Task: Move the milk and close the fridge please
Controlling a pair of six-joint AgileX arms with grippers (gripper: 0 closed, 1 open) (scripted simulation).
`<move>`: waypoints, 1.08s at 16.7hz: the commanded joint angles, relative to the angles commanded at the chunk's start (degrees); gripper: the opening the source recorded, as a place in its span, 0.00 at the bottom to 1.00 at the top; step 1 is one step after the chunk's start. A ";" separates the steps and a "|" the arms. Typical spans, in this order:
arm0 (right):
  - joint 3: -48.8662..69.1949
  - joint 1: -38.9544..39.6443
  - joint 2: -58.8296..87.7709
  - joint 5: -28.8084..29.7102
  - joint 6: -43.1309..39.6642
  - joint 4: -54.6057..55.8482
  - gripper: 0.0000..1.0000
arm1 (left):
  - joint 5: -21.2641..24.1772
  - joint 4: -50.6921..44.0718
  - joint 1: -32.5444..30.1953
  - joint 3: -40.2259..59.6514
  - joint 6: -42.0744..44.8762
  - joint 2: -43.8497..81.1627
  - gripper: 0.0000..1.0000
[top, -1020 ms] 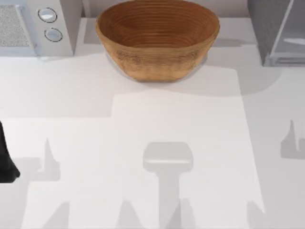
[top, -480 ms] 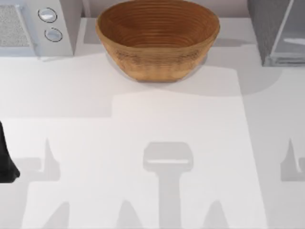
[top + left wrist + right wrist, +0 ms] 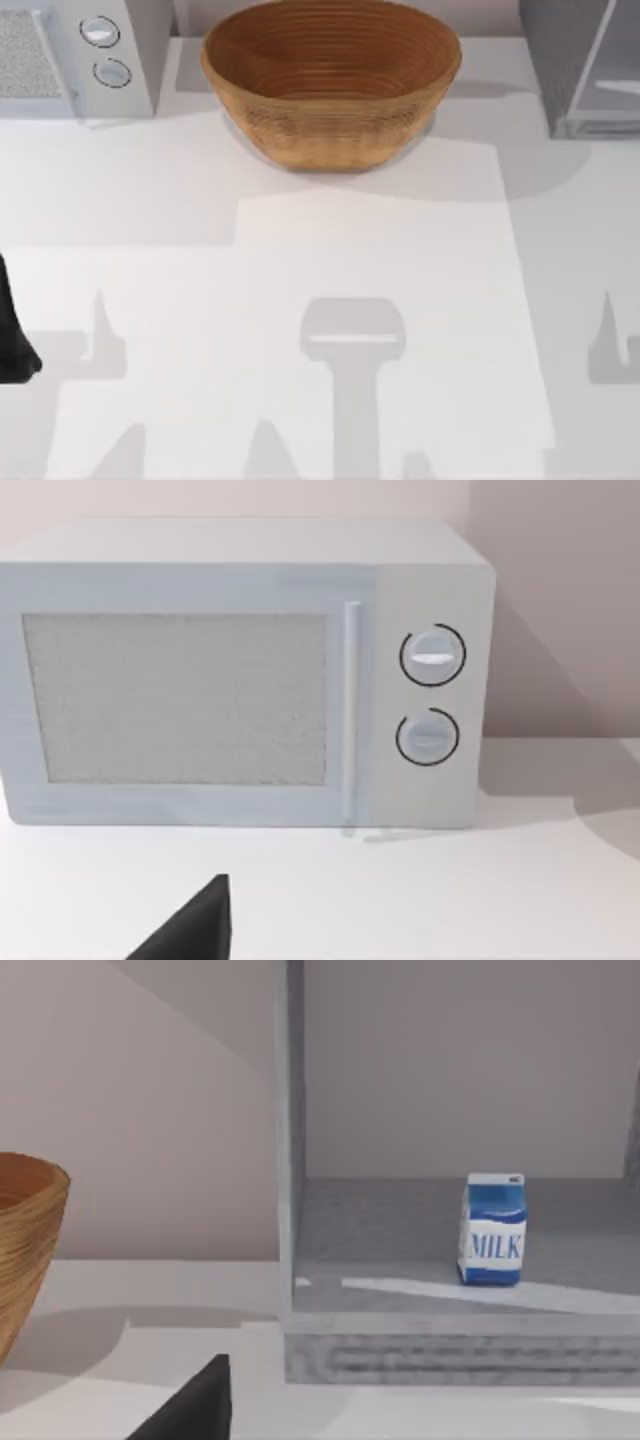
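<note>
Light is bright and even over the white table (image 3: 300, 260). Soft-edged grey shadows fall across its middle and near edge, and the woven bowl (image 3: 330, 80) casts one toward the right side. A pale streak of light crosses the fridge (image 3: 420, 1290) floor beside the milk (image 3: 492, 1230).

I'm looking straight into the fridge (image 3: 440, 1345), which stands open at the far right corner of the table: pale back wall and grey speckled floor, a pale frame edge upright on one side. The milk (image 3: 492, 1230) stands upright on the fridge floor, well inside, a small white carton with a blue top and "MILK" in blue print facing me. From above, the fridge's (image 3: 560, 60) side wall and open front show.
</note>
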 joint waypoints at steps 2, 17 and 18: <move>3.81 0.06 -4.63 0.01 -0.13 -7.88 1.00 | 0.00 0.00 0.00 0.00 0.00 0.00 1.00; 31.83 -0.23 -38.87 0.84 -0.75 -73.47 1.00 | 0.00 0.00 0.00 0.00 0.00 0.00 1.00; 32.36 -0.23 -39.52 0.84 -0.75 -74.58 1.00 | 0.00 0.00 0.00 0.00 0.00 0.00 1.00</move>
